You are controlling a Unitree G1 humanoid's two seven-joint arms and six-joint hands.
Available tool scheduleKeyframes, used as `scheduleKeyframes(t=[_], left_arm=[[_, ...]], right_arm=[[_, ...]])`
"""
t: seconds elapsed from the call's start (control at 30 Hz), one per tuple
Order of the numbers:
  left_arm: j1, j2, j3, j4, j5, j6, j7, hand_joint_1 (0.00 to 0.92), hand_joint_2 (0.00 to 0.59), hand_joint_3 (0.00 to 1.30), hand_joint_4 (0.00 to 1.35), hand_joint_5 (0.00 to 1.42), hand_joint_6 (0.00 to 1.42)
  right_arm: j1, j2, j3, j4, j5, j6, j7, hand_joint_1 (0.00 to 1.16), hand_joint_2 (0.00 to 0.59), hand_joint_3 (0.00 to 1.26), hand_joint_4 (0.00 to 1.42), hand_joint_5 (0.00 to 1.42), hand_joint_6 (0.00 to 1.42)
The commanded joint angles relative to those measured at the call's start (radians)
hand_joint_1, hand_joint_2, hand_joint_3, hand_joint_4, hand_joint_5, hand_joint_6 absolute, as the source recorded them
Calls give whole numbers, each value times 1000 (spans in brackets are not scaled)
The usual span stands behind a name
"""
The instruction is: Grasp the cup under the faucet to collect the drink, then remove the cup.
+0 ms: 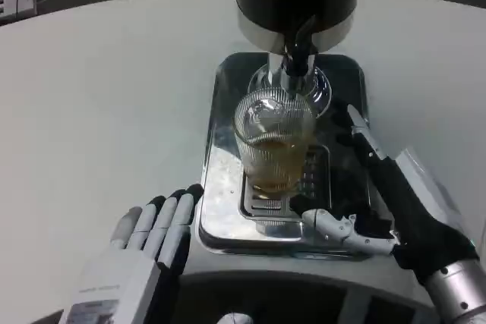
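Ribbed clear glass cup (274, 142), amber drink inside, standing on shiny metal drip tray (220, 187) under black faucet (298, 55). Right hand (372, 195) spread wide beside cup, empty. Left hand (156, 233) flat, fingers extended, at tray's edge.

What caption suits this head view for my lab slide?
Ribbed glass cup of amber drink under the dispenser's faucet, right hand open beside it, left hand hovering nearby.

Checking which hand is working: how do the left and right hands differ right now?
The left hand hovers above the white table beside the steel tray, fingers straight and together; the right hand reaches over the tray, fingers spread beside the ribbed glass cup. The left is far from the cup; the right is near it. Both hold nothing.
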Motion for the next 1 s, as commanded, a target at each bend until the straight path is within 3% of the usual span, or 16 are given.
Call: scheduleKeyframes(t=[0.03,1.0], left_arm=[[19,6,5,-15,-4,10,-13,0,180,0,0,0,0],[60,-3,15,-56,5,46,-37,0,186,0,0,0,0]], right_arm=[[-40,14,17,29,24,-15,5,626,221,0,64,137,264],[-226,95,80,230,25,-37,-35,647,217,0,82,170,286]])
